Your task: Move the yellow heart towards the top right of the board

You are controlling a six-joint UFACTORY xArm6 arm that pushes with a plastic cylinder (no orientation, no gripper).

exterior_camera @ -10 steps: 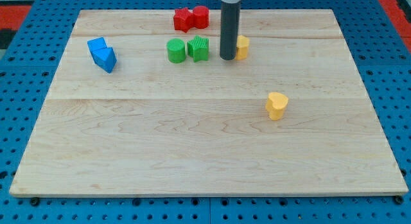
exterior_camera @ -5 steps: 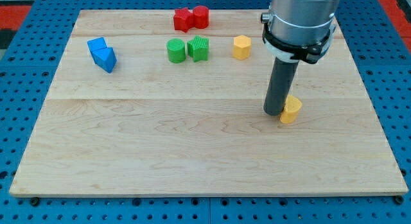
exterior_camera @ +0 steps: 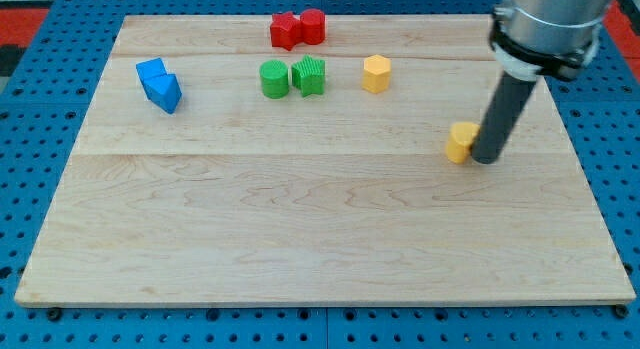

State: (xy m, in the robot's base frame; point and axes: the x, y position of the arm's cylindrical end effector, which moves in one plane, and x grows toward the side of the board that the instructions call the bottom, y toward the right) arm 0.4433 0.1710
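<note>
The yellow heart (exterior_camera: 460,142) lies on the right half of the wooden board (exterior_camera: 320,219), about mid-height. My tip (exterior_camera: 485,157) rests on the board right against the heart's right side, and the rod hides part of that side. The rod rises up and to the right, out of the view's top.
A yellow hexagon block (exterior_camera: 376,74) sits up and left of the heart. Two green blocks (exterior_camera: 293,78) stand side by side left of it. Two red blocks (exterior_camera: 297,29) are near the top edge. Two blue blocks (exterior_camera: 159,84) touch at the upper left.
My tip swept from beside the yellow hexagon down to the heart's left, then round to its right. The heart shifted right, then a little upward.
</note>
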